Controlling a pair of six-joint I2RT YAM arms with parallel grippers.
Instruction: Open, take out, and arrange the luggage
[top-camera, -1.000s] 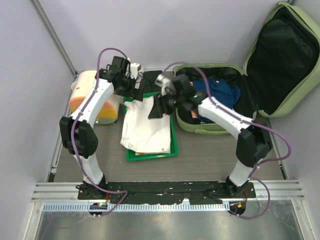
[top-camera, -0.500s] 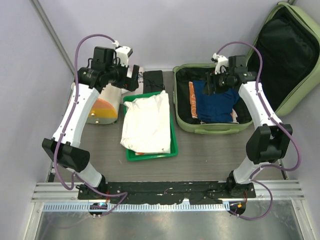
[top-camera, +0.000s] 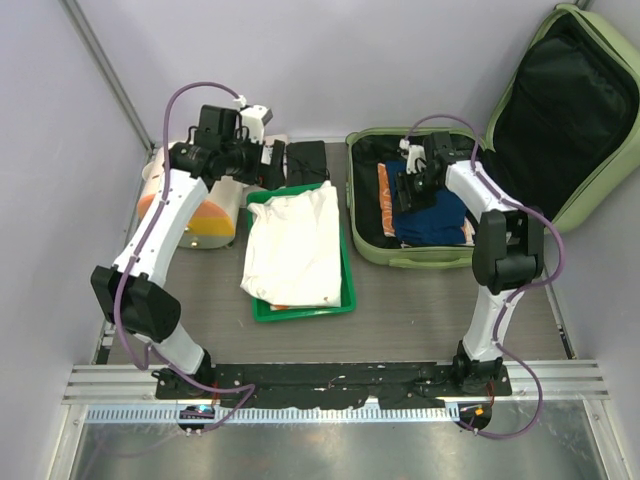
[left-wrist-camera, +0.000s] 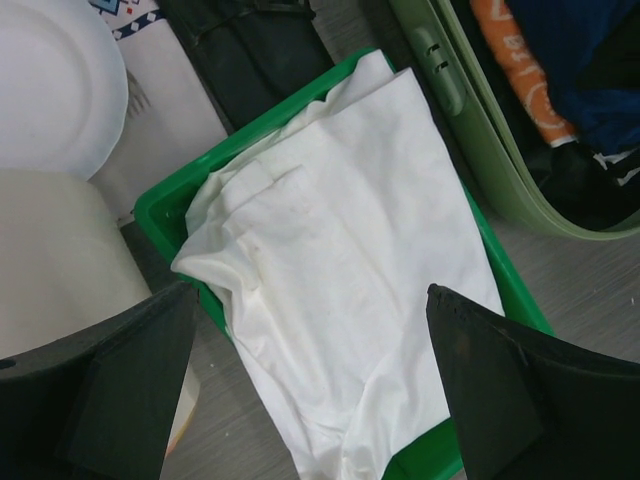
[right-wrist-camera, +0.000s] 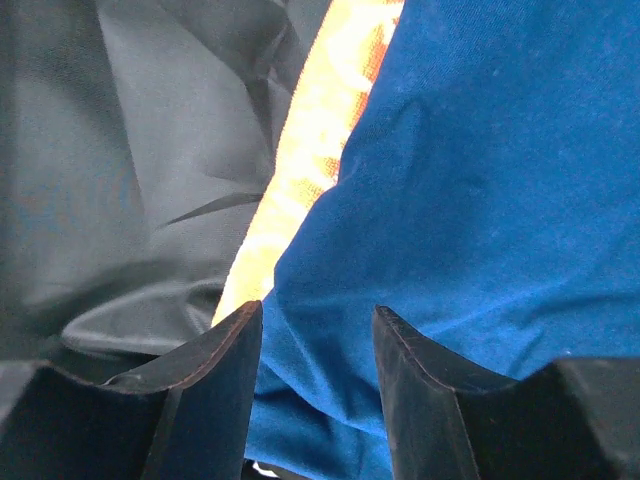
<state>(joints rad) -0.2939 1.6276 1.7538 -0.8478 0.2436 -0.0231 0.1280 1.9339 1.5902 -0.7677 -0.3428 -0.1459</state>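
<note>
A white shirt (top-camera: 295, 250) was laid in the tray (top-camera: 300, 311), under the wide-spread, empty left gripper (left-wrist-camera: 310, 300). Farther back on the right, the luggage (top-camera: 420, 256) was propped open. The right gripper (right-wrist-camera: 317, 310) was held part-spread over blue cloth (right-wrist-camera: 480, 200), nothing pinched. The cloth was judged soft and light, best pinched at a fold.

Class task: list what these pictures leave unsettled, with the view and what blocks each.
- Items under the blue garment in the luggage: top view, covered by it and the right arm.
- Whether the right tool grips that garment: right wrist view, too close.
- What lies under the white garment in the green tray: top and left wrist views, covered.
- Much of the round container: top view, behind the left arm.
</note>
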